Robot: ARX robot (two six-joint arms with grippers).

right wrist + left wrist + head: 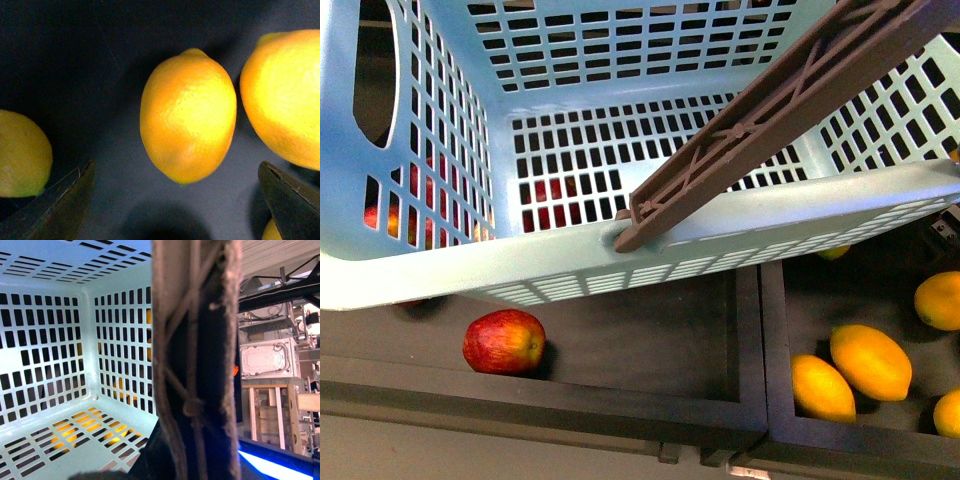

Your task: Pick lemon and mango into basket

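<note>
The light teal basket point(440, 270) hangs tilted over the dark crate and fills the upper front view. Its brown handle point(770, 120) slants across it. My left gripper point(192, 440) is shut on that handle point(195, 355), which stands right in front of the left wrist camera. The slotted inside of the basket point(50, 355) shows behind it. My right gripper point(175, 210) is open just above a yellow-orange lemon point(187, 115), which lies beyond its dark fingertips point(55, 210). Part of my right gripper shows at the right edge of the front view. No mango is in view.
A red apple point(504, 341) lies in the left crate compartment, and more apples show through the basket's slots. Several lemons point(870, 362) lie in the right compartment beyond a dark divider point(760, 350). Other lemons point(285, 95) flank the one under my right gripper.
</note>
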